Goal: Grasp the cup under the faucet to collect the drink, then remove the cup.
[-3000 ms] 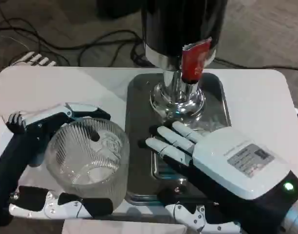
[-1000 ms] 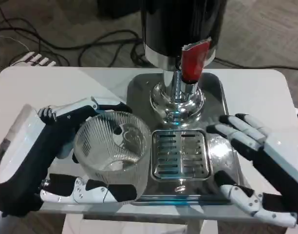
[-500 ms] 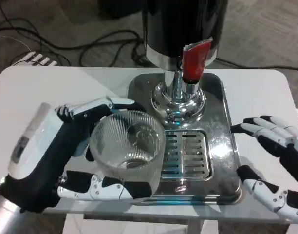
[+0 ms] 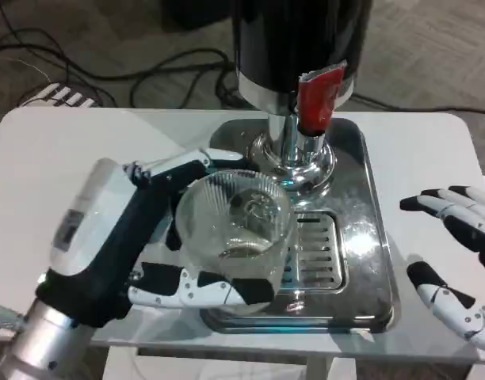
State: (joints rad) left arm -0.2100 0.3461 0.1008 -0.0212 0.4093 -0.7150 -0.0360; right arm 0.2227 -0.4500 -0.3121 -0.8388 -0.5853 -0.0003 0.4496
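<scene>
At frame centre, the left robot hand (image 4: 139,245) grips the cup (image 4: 234,229); the right robot hand (image 4: 456,253), lower right, is spread.

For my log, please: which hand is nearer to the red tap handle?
Left. The left hand, holding the cup, sits just below-left of the red tap handle; the right hand hangs open at the table's right edge.
</scene>
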